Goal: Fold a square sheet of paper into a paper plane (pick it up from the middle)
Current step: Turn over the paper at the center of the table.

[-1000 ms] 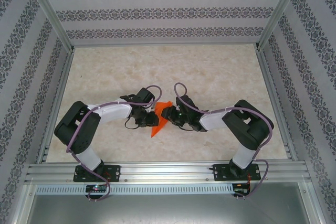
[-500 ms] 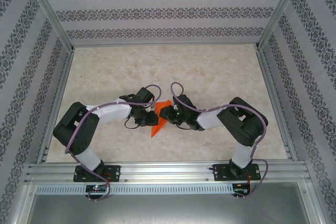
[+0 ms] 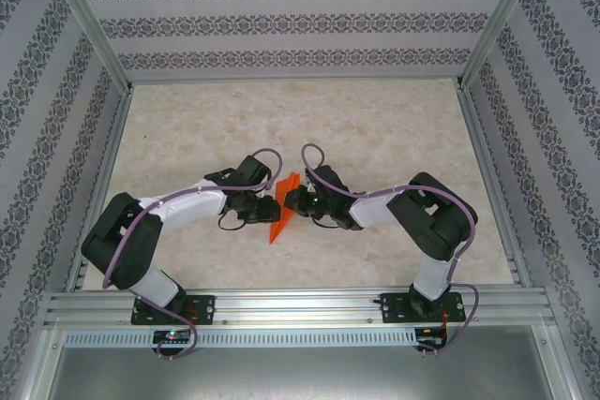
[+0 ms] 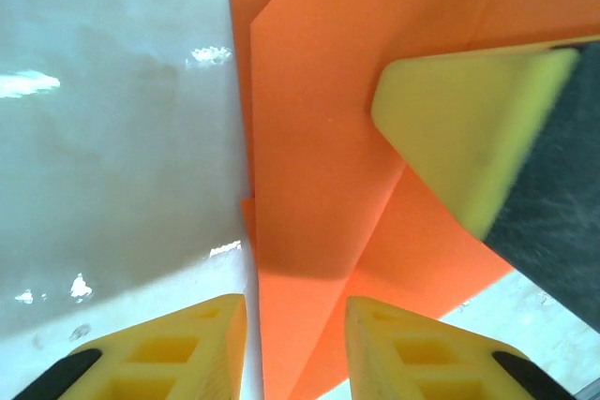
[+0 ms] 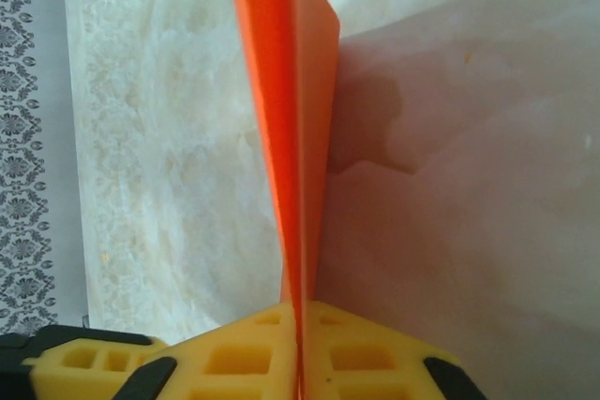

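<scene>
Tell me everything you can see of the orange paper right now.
The orange paper is thin and plain, folded into overlapping layers with creases, tapering to a point at its near end. It sits on the table, partly raised. The right gripper is shut on its layered edge; the left gripper, open, straddles another edge.

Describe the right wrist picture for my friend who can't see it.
The right end effector is pinched shut on folded orange paper, seen edge-on and stretching away from the camera. A pale marbled table lies behind it.
</scene>
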Controlling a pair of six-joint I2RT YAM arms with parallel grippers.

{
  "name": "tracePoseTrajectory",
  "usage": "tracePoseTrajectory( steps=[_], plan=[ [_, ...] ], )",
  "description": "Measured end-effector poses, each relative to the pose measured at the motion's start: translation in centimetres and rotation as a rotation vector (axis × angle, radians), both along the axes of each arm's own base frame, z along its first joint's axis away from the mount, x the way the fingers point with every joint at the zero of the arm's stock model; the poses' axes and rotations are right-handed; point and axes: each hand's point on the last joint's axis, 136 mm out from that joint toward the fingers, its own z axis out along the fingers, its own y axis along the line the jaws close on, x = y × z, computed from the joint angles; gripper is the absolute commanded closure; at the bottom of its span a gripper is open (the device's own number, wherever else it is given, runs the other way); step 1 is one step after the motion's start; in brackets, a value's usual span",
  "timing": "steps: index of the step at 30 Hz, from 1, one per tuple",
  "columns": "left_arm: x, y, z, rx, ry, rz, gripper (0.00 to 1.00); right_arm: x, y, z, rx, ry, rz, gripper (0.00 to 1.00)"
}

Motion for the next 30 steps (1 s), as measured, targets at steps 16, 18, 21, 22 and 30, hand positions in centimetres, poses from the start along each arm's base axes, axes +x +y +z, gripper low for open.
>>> tracePoseTrajectory(
  steps=[16, 18, 21, 22, 30],
  plan=[
    [1.2, 5.3, 6.6, 0.044, -0.331, 0.192, 0.52, 1.6, -6.6, 10.4, -0.461, -0.17, -0.046, 0.94],
    [1.2, 5.7, 6.8, 0.051, -0.346, 0.202, 0.51, 1.2, -8.5, 10.4, -0.568, -0.157, -0.055, 0.94],
    [1.1, 6.2, 7.0, 0.061, -0.363, 0.213, 0.51, 0.3, -11.4, 10.1, -0.746, -0.121, -0.058, 0.95],
    [1.1, 6.4, 7.0, 0.064, -0.369, 0.217, 0.51, -0.1, -12.1, 10.1, -0.802, -0.11, -0.057, 0.95],
    [0.6, 7.6, 7.3, 0.071, -0.402, 0.239, 0.49, -0.6, -12.6, 10.8, -1.219, -0.102, 0.006, 0.96]
  ],
)
